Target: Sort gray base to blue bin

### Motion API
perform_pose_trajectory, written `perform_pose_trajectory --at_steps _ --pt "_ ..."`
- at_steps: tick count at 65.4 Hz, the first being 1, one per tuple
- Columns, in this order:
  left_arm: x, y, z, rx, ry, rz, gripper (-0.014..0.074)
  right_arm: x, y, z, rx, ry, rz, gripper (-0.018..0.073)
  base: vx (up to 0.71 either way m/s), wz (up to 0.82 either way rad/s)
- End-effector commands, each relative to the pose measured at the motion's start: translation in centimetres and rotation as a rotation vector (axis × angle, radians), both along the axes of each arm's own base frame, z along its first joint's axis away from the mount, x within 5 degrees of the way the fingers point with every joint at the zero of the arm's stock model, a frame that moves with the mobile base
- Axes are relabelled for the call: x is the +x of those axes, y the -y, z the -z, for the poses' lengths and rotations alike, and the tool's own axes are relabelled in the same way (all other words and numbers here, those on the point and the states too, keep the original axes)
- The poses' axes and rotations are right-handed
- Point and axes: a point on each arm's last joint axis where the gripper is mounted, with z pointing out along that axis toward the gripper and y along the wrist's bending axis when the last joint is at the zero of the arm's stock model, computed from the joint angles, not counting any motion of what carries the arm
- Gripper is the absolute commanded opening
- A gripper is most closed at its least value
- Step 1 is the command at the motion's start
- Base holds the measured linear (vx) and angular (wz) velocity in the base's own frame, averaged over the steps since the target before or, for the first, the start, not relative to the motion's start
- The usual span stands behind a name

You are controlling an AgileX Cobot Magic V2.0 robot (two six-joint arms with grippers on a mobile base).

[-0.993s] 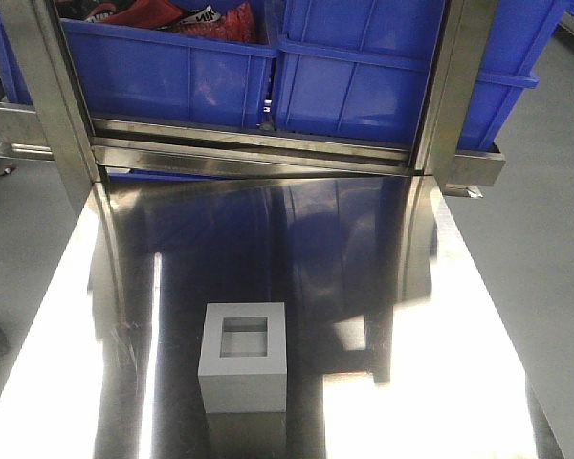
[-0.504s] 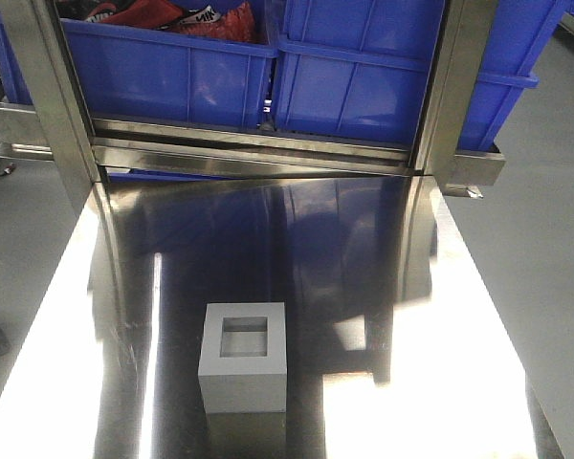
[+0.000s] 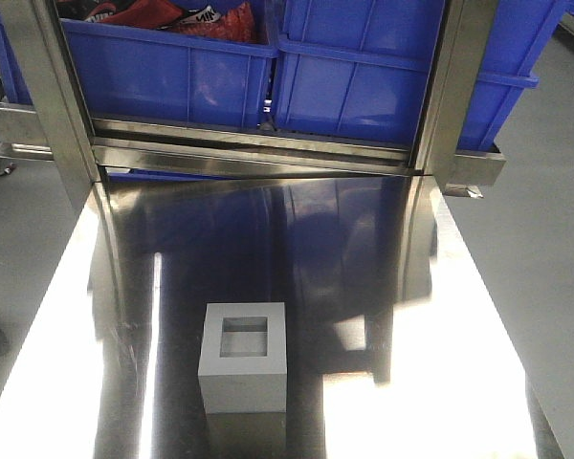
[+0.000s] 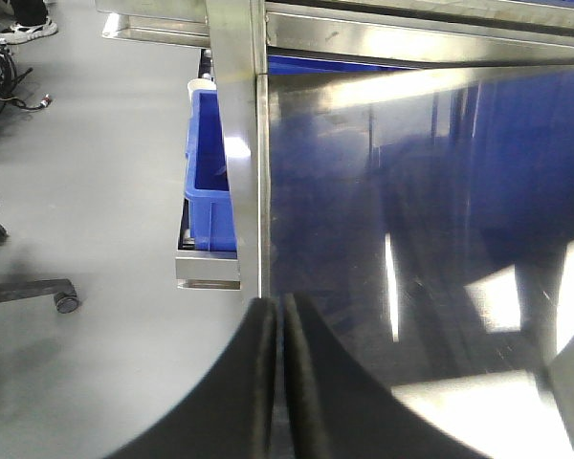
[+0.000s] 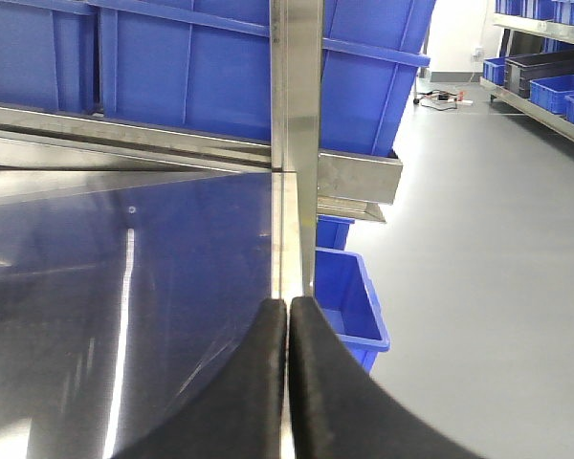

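The gray base (image 3: 244,359) stands on the steel table (image 3: 383,249) near its front edge, a little left of centre, with its square recess facing up. Two large blue bins stand on a rack behind the table, a left one (image 3: 172,72) and a right one (image 3: 364,81). Neither gripper shows in the front view. In the left wrist view my left gripper (image 4: 275,306) is shut and empty over the table's left edge. In the right wrist view my right gripper (image 5: 288,304) is shut and empty over the table's right edge. The base is partly in the left wrist view, at its right edge, and out of the right wrist view.
Steel uprights stand at the back left (image 3: 48,105) and back right (image 3: 454,96) of the table. The left bin holds red and black items (image 3: 172,17). Smaller blue bins sit below the table at the left (image 4: 210,182) and right (image 5: 349,296). Grey floor lies on both sides.
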Motion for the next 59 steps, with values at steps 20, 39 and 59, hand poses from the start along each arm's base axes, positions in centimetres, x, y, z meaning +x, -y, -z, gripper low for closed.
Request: perform_pose_trajectory --at_steps 20,39,59 --pt "0.39 0.13 -1.33 -0.015 0.073 0.007 0.0337 0.01 -0.01 -0.25 -0.011 0.072 0.0 -0.0009 0.0 0.0" --pt "0.41 0.13 -1.37 -0.012 0.078 0.008 0.0448 0.01 -0.01 -0.25 -0.011 0.072 0.0 -0.0009 0.0 0.0" --pt "0.45 0.15 -1.47 -0.022 0.091 0.006 0.0447 0.01 -0.01 -0.25 -0.011 0.072 0.0 -0.0009 0.0 0.0"
